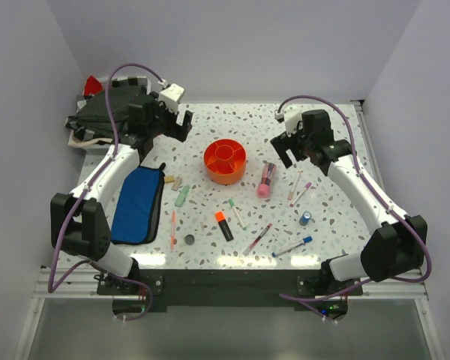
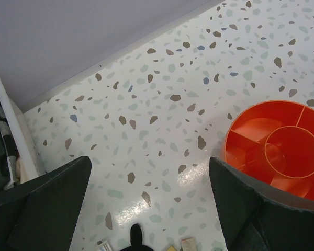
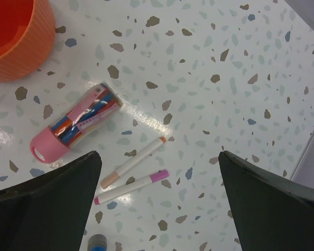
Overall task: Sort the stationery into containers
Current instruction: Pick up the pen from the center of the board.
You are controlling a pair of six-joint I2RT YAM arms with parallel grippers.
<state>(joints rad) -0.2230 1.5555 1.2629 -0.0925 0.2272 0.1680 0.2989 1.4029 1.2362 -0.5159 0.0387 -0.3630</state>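
The round orange organiser (image 1: 225,177) stands mid-table and looks empty; it also shows in the left wrist view (image 2: 249,130) and the right wrist view (image 3: 29,55). The flat blue pouch (image 1: 139,204) lies at the left. Stationery is scattered in front: a fat pink tube (image 1: 266,180) (image 3: 76,125), an orange-black highlighter (image 1: 223,225), a dark disc (image 1: 190,240), a blue cylinder (image 1: 306,218), erasers (image 1: 178,189) and several pens. My left gripper (image 1: 181,124) (image 2: 149,162) is open and empty above bare table left of the organiser. My right gripper (image 1: 285,154) (image 3: 159,154) is open and empty above two markers (image 3: 132,175).
A white tray of dark cloth (image 1: 97,120) sits on the table's far left corner, and its rim shows in the left wrist view (image 2: 10,123). White walls close in the back and both sides. Thin pens (image 1: 257,238) lie near the front edge.
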